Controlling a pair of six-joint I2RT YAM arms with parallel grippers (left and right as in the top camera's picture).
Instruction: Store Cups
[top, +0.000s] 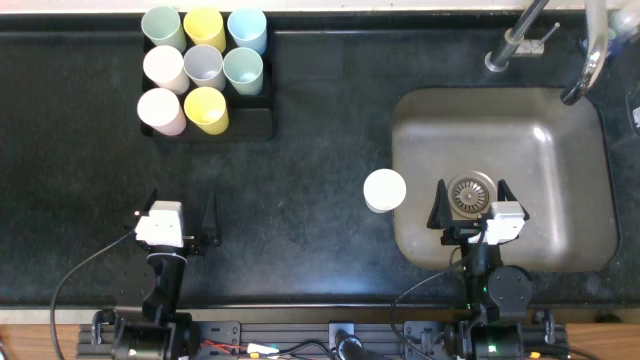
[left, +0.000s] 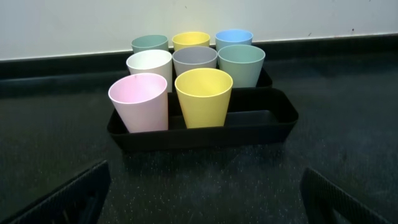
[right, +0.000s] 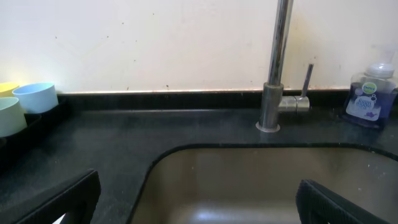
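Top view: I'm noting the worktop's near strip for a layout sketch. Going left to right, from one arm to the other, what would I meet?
In order: left claw → white cup → right claw, over the sink. The tray of cups overlaps the left claw's span, so it is left out.

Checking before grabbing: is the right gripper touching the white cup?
Apart. Top view shows bare sink between the white cup and the right gripper.
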